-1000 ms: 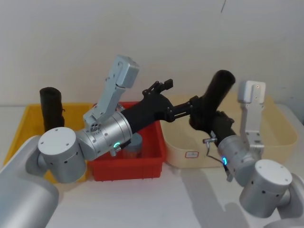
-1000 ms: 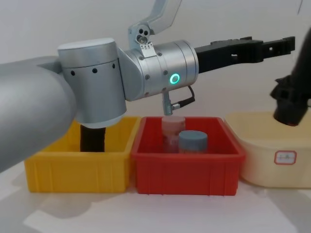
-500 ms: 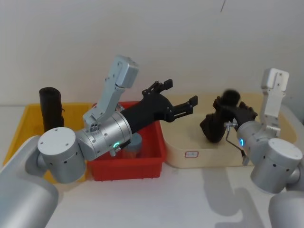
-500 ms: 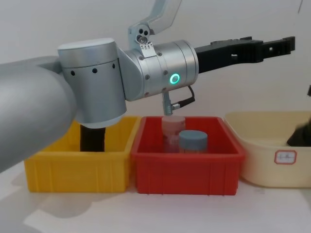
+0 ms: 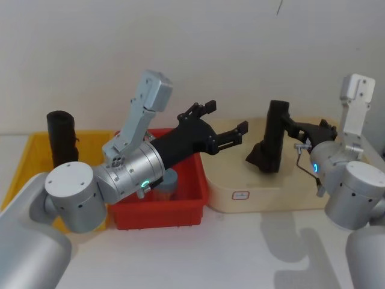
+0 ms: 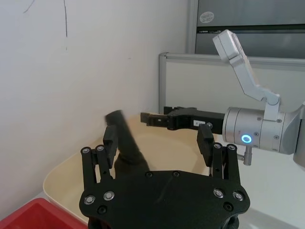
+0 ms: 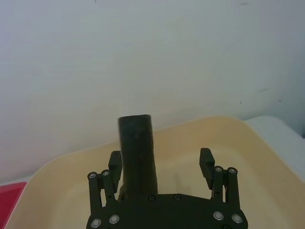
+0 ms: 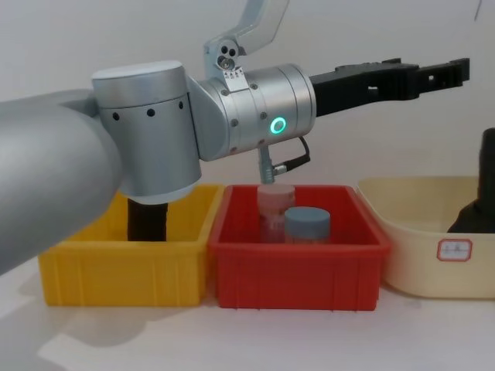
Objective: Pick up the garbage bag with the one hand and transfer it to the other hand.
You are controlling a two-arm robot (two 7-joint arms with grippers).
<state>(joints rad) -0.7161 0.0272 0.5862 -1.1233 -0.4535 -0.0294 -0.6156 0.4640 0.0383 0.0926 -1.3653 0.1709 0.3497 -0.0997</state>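
the bag (image 5: 277, 137) stands upright or nearly so in the cream tub (image 5: 283, 194), flared end down, with nothing clamped on it. the right gripper (image 7: 160, 162) reaches in level from the tub's right side with its jaws spread wide. in the right wrist view the roll lines up close to one finger (image 7: 114, 164), while the other finger (image 7: 206, 161) stands well apart. whether the bag is already between them or just ahead of the tips, i cannot tell. the left gripper (image 5: 225, 118) hangs in the air over the seam between the red bin (image 5: 195, 191) and the tub. it is also spread wide, holds nothing, and points toward the bag but is apart from it. by my reading the right gripper has let go of the bag, so the whole pick and handover is done.

the main risk is the off-centre line-up. if the jaws swing as they draw back, the near finger could sweep the tall roll sideways, and a roll this high on a small base could topple flat into the tub. wrinkled plastic could also have given, so the pads might have caught only a loose fold and let it slide on the lift. at the handover both grippers met around one narrow roll, so fingers could have clashed, or the bag could have dropped into the red bin if one had let go early. a slim roll (image 5: 60, 135) in the yellow bin (image 5: 27, 162) looks much alike and could be mistaken for it.
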